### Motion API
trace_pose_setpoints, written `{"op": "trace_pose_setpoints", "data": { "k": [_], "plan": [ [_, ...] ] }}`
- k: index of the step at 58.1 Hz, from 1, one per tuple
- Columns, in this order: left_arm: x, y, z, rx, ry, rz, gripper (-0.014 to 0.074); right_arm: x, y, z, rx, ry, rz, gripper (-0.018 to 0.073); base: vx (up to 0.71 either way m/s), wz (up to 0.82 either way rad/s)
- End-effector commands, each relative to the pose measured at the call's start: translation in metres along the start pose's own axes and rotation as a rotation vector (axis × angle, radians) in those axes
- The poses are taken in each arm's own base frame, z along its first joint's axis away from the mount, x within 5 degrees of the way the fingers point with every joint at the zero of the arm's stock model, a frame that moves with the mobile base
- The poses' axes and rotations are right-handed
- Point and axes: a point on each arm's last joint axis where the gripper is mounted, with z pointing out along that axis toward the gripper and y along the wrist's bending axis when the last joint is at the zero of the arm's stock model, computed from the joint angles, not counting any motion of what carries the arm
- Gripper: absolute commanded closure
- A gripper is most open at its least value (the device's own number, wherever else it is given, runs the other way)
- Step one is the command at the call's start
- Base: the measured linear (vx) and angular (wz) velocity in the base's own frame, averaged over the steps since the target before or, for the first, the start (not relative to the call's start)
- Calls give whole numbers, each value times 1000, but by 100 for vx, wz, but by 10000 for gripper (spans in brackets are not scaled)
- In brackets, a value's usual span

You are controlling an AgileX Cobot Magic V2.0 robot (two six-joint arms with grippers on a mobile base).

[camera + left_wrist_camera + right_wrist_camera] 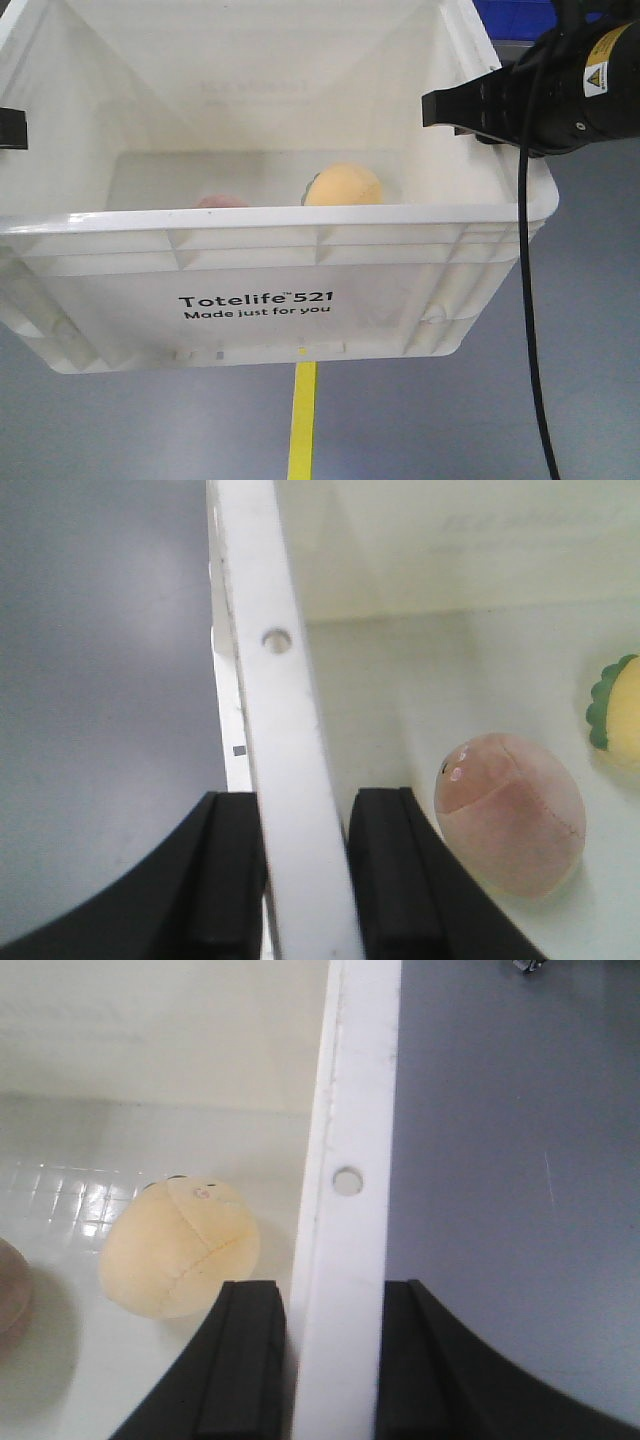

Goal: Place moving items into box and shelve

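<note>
The white ribbed box (250, 270) with black "Totelife 521" print fills the front view and hangs above the grey floor. My left gripper (305, 880) is shut on its left rim (280, 710), one finger inside and one outside. On the opposite rim (355, 1110) my right gripper (335, 1360) is shut the same way. In the front view the right gripper (450, 110) shows at the box's right edge, and the left gripper (12, 128) only just shows at its left edge. Both moving items lie on the box floor: the pale yellow-orange one (180, 1250) (343, 186) and the reddish-pink one (512, 815) (222, 201).
A yellow tape line (303, 420) runs along the grey floor under the box. Blue bins (515, 15) show at the top right. A black cable (530, 330) hangs from the right arm. A yellow thing with a green frilled edge (620, 715) lies inside the box.
</note>
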Motion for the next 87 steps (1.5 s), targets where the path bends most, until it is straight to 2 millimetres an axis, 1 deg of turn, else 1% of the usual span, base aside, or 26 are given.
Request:
{"op": "trace_pose_setpoints", "data": {
  "k": [1, 87],
  "plan": [
    [-21, -4, -22, 26, -222, 44, 456, -23, -3, -23, -15, -206, -42, 447, 33, 5],
    [-21, -4, -22, 26, -222, 44, 456, -23, -3, -23, -15, -206, -42, 447, 39, 3]
  ]
}}
